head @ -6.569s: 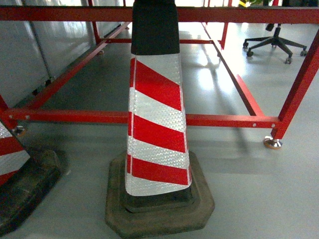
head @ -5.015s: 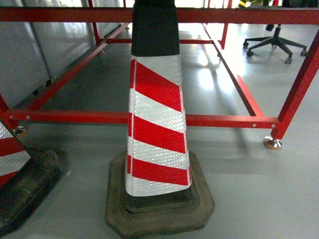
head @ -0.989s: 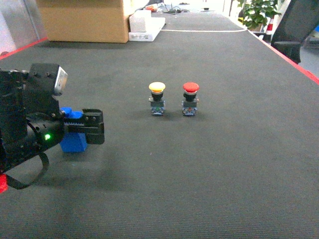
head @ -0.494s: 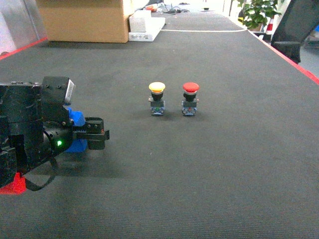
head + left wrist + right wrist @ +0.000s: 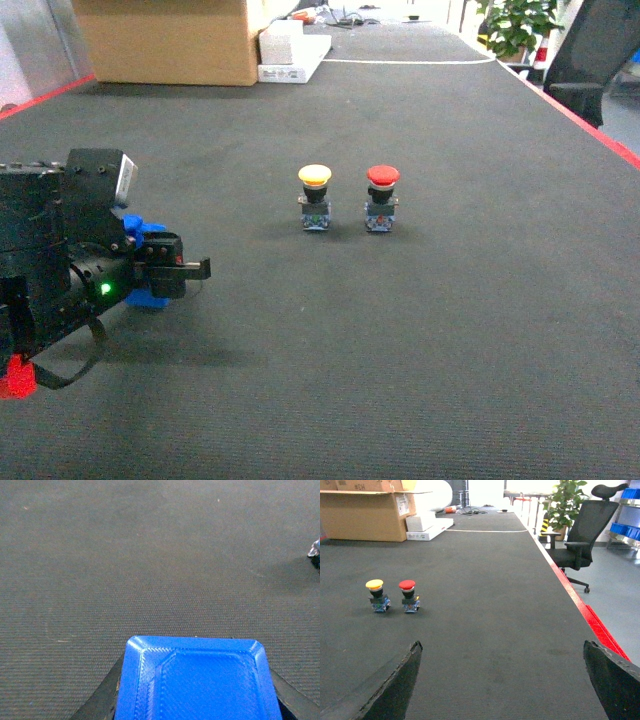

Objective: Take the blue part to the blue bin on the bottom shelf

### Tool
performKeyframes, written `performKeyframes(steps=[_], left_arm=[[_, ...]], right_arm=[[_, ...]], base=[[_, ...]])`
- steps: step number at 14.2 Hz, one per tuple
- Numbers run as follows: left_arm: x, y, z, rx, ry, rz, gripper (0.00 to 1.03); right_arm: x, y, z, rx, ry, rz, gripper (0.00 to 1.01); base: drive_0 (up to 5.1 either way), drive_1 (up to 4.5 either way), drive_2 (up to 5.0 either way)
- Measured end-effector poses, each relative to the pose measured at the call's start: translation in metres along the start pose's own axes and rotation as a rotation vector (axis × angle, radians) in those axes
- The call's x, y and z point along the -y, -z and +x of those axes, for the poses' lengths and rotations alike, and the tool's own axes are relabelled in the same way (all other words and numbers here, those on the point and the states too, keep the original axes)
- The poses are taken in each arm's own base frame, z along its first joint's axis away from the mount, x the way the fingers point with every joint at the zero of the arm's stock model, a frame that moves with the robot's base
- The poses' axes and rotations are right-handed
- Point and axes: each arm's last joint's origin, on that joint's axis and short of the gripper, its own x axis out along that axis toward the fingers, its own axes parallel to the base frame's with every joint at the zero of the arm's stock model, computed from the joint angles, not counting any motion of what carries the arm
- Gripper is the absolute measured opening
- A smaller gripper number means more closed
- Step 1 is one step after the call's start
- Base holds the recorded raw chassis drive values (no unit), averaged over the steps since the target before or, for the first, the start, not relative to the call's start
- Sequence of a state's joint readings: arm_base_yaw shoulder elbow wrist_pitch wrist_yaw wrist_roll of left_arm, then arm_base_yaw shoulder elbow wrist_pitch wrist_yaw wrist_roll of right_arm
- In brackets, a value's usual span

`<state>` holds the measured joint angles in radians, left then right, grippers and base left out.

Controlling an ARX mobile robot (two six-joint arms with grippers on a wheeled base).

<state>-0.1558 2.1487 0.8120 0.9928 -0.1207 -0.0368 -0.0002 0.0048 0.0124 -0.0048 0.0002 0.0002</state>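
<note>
Holding the blue part [image 5: 197, 680] between its dark fingers, our left gripper [image 5: 165, 278] sits low on the left of the black mat [image 5: 420, 330]. We think the grip is tight, but the head view is poor. Our right gripper [image 5: 502, 690] is wide open and holds nothing. If we lift too fast, the part could slip out and fall near the yellow button [image 5: 315, 197].
</note>
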Motion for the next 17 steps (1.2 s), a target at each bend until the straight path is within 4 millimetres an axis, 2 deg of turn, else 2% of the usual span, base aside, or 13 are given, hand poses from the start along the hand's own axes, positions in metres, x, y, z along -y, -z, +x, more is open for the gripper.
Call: performKeyframes(steps=[1,2,5,7,9,12,13,14,17], left_arm=[[-0.002,-0.007,-0.013,0.033,-0.011,-0.01,0.45],[-0.001,-0.018,-0.036,0.08,-0.023,-0.025,0.45],[0.003,-0.048,-0.126,0.165,0.004,-0.043,0.45],[-0.006,-0.063,-0.181,0.224,-0.03,-0.044,0.44],[-0.01,-0.068,-0.232,0.289,-0.059,-0.038,0.44],[-0.015,-0.06,-0.293,0.336,-0.091,-0.066,0.44],[-0.016,-0.056,-0.304,0.349,-0.095,-0.079,0.44],[-0.015,-0.052,-0.306,0.337,-0.088,-0.095,0.44],[-0.014,-0.047,-0.302,0.307,-0.094,-0.095,0.44]], right_arm=[[0.0,0.0,0.0,0.0,0.0,0.0,0.98],[0.0,0.0,0.0,0.0,0.0,0.0,0.98],[0.0,0.0,0.0,0.0,0.0,0.0,0.98],[0.0,0.0,0.0,0.0,0.0,0.0,0.98],[0.0,0.0,0.0,0.0,0.0,0.0,0.98],[0.0,0.0,0.0,0.0,0.0,0.0,0.98],[0.0,0.0,0.0,0.0,0.0,0.0,0.98],[0.0,0.0,0.0,0.0,0.0,0.0,0.98],[0.0,0.0,0.0,0.0,0.0,0.0,0.98]], base=[[0.0,0.0,0.0],[0.0,0.0,0.0],[0.0,0.0,0.0],[0.0,0.0,0.0],[0.0,0.0,0.0],[0.0,0.0,0.0],[0.0,0.0,0.0],[0.0,0.0,0.0],[0.0,0.0,0.0]])
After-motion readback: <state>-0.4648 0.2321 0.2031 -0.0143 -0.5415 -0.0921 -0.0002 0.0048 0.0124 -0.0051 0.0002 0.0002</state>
